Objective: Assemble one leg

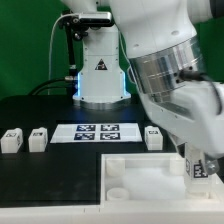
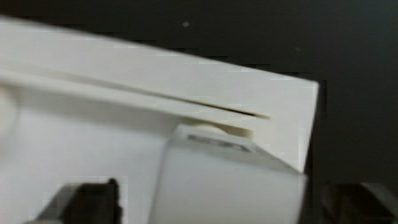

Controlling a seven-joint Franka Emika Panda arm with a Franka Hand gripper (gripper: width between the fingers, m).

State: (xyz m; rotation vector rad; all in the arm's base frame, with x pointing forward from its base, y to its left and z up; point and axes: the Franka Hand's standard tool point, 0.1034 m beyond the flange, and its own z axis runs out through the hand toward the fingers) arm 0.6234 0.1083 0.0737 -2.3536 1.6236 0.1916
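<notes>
My gripper (image 1: pixel 196 160) is at the exterior view's right, over the right corner of the large white panel (image 1: pixel 140 182). It is open around a leg (image 1: pixel 198 168), a small white block with a tag. In the wrist view the leg (image 2: pixel 228 175) runs between my two dark fingers (image 2: pixel 93 203), and its far end meets the panel (image 2: pixel 125 90) at a corner socket near the panel's edge. Three more legs stand on the black table: two at the left (image 1: pixel 12 140) (image 1: pixel 38 138) and one near the arm (image 1: pixel 153 138).
The marker board (image 1: pixel 97 132) lies flat in the middle of the table behind the panel. The arm's white base (image 1: pixel 100 75) stands at the back. My own arm fills the exterior view's upper right and hides the table behind it.
</notes>
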